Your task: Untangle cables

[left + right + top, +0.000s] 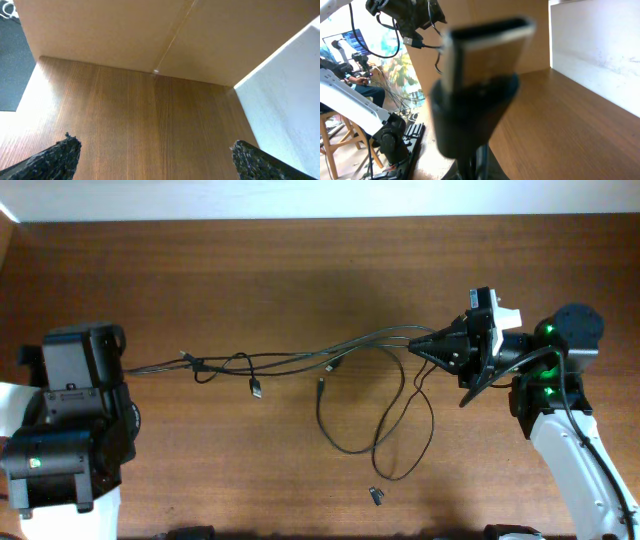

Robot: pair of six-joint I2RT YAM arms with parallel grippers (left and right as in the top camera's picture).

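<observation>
Over on the left, the left gripper (157, 159) stands spread wide above the brown wooden table (150, 115), its rough black fingertips (55, 156) far apart with nothing between them. The thin black cables with small plugs (300, 360) begin just beside that arm and run across the middle of the table. They cross one another, with loose loops drooping toward the arms' side. A tiny dark loose piece (376, 496) lies past the loops, apart from them. At the right, the right gripper (425, 346) is pinched closed on the gathered cables. A silvery flat plug (485, 55) stands blurred close before its wrist camera.
</observation>
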